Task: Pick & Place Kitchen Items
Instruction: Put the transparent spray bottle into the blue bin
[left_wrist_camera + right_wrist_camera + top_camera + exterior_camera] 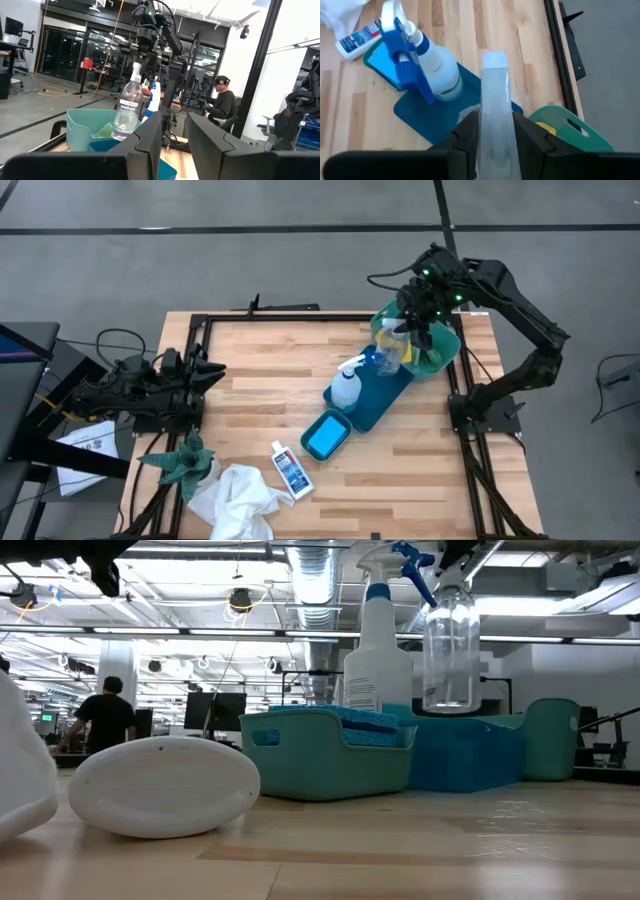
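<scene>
My right gripper (416, 318) is shut on the clear plastic bottle (450, 650), held upright over the far right of the table, above the blue tray (385, 392) and beside the teal bin (440, 352). The white spray bottle (347, 385) with its blue trigger stands on the blue tray. A blue sponge lies in a small teal basket (325, 436). A small blue-labelled white bottle (290, 470) lies on its side by the white cloth (235, 500). A yellow pad (546, 128) shows in the teal bin. My left gripper (175, 145) is open and empty at the table's left edge. My right gripper pinches the clear bottle's top end, at the neck (135, 75), between its two fingers (468, 131). The fingers come from above and point down. The bottle hangs upright below them, its base (447, 703) about level with the blue tray's rim; whether it touches anything there, I cannot tell.
A green spiky plant (182, 460) stands at the near left beside the cloth. A black frame rail (462, 380) runs along the table's right edge by the right arm's base. Bare wood shows in the table's middle and near right. People sit in the room beyond.
</scene>
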